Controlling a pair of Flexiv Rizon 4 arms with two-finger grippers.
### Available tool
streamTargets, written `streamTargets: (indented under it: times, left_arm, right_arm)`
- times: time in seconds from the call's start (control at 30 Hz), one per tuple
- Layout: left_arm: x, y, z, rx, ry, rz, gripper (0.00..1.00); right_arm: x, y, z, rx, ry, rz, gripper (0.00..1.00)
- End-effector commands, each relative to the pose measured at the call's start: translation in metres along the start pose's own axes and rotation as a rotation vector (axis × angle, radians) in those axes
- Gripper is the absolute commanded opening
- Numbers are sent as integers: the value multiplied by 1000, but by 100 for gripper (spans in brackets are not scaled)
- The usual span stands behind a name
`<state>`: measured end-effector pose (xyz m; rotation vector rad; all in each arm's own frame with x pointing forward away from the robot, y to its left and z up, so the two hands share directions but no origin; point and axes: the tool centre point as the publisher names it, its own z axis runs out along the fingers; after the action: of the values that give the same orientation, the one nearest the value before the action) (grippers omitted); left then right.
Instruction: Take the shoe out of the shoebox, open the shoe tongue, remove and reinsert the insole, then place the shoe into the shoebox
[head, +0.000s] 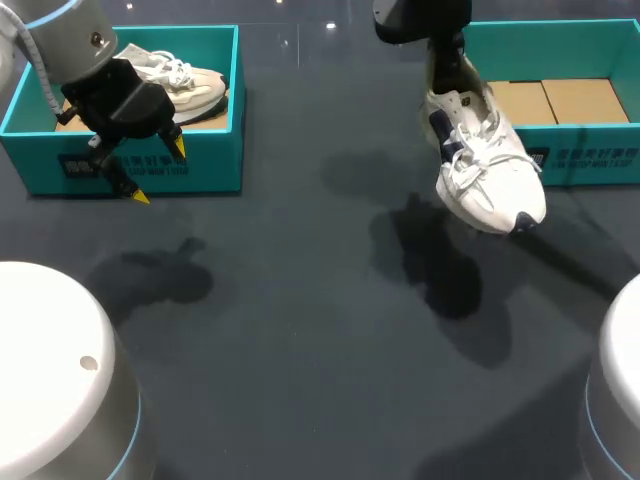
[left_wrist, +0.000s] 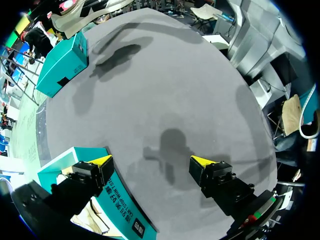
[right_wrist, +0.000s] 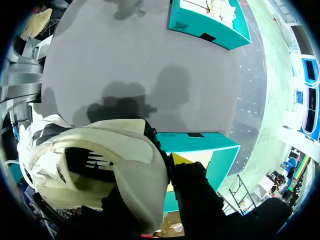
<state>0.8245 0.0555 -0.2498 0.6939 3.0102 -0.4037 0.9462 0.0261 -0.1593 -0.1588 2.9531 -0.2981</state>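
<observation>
Shoe and gripper hang together at 2 o'clock in the head view. The right gripper is clamped on the heel collar of the white shoe. That shoe is clear of the dark surface, with its toe pointing down toward 5 o'clock, just beside the near left corner of the right shoebox. The right wrist view shows one of the yellow-tipped fingers against the outside of the collar, while the shoe hides the other. At 10 o'clock the left gripper hovers with its fingers spread and nothing between them. It is above the front edge of the left shoebox, where a beige shoe lies inside.
</observation>
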Motion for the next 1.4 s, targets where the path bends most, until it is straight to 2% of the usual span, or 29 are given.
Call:
streamTargets:
  times: [0.03, 0.23, 0.67, 0.73, 0.87, 1.13, 1.27, 1.4]
  left_arm:
    - [0, 0, 0, -2, 1, 1, 100]
    - [0, 0, 0, -2, 1, 1, 100]
    - [0, 0, 0, -2, 1, 1, 100]
    - [0, 0, 0, -2, 1, 1, 100]
    - [0, 0, 0, -2, 1, 1, 100]
    - [0, 0, 0, -2, 1, 1, 100]
    - [0, 0, 0, -2, 1, 1, 100]
    - [0, 0, 0, -2, 1, 1, 100]
  right_arm:
    - [-21, -27, -4, -8, 11, 2, 0]
    - [-55, -75, 5, -27, 10, 34, 0]
    - [-55, -75, 5, -27, 10, 34, 0]
    - [-64, -86, 12, -69, 20, 90, 0]
    - [-89, -118, 11, -53, 1, 137, 0]
    - [-142, -178, 25, -19, -3, 157, 0]
    - [-170, -199, 31, 10, -13, 136, 0]
    - [-170, -199, 31, 10, -13, 136, 0]
